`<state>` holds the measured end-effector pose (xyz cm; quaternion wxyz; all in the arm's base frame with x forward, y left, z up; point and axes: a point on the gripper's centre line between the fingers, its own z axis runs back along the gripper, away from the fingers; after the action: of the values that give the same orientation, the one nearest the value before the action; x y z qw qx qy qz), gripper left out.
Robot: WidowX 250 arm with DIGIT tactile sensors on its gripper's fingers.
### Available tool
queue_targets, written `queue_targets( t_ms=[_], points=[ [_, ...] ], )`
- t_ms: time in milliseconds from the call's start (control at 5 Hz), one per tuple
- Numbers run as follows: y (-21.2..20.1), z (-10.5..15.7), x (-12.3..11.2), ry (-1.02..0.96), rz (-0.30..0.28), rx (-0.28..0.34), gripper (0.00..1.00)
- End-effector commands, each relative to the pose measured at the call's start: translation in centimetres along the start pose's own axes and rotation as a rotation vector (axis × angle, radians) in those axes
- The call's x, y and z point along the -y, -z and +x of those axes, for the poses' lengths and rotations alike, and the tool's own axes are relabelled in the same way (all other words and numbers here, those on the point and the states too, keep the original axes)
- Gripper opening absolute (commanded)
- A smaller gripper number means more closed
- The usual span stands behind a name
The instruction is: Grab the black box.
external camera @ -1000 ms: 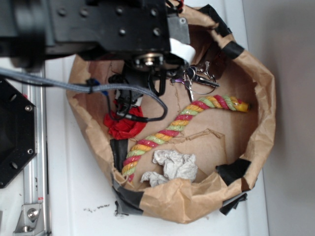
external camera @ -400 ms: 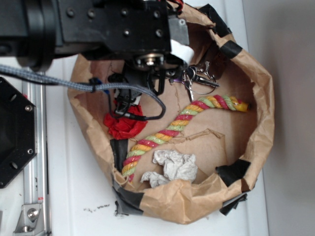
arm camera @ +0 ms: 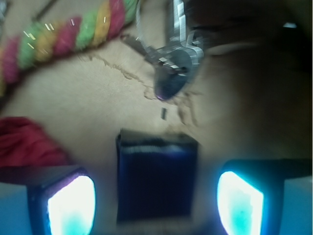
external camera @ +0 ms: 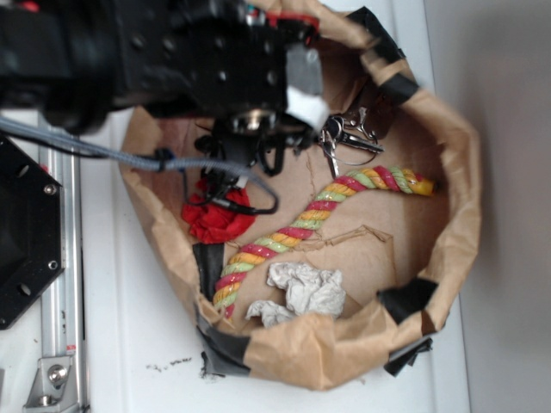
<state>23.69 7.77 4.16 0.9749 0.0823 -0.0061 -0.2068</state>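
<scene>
1. In the wrist view the gripper (arm camera: 156, 196) stood wide apart, its two fingers (arm camera: 71, 203) glowing at the lower left and lower right of the frame, with nothing pinched between them
2. The black box (arm camera: 156, 178) lay in the gap between the two fingers, clear of both, resting on the brown paper (arm camera: 88, 93) floor; its far edge sat just beyond the fingertips
3. Ahead of the gripper, past the box, a bunch of metal keys and clips (arm camera: 173, 63) rested on the paper, blurred
4. Ahead and to the left, a twisted multicoloured rope (arm camera: 73, 34) ran across the upper corner of the wrist view
5. Just beside the left finger lay a crumpled red paper ball (arm camera: 27, 142), apart from the box
6. In the exterior view the arm (external camera: 172, 60) hung over the upper left of the paper bag (external camera: 448, 224) and hid the box and the fingers
7. Well away from the gripper, at the near side of the bag, sat a crumpled white paper wad (external camera: 301, 292), next to the rope's lower end
</scene>
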Motion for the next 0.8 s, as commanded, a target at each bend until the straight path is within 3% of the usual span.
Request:
queue_targets(
  t_ms=[0,400,600],
  points=[
    [1.63,1.48,0.83,0.07,-0.036,0.106,1.0],
    [2.24,1.3,1.21,0.098,-0.081,0.121,1.0],
    [2.42,0.99,1.3,0.075,-0.104,0.115,0.91]
  ],
)
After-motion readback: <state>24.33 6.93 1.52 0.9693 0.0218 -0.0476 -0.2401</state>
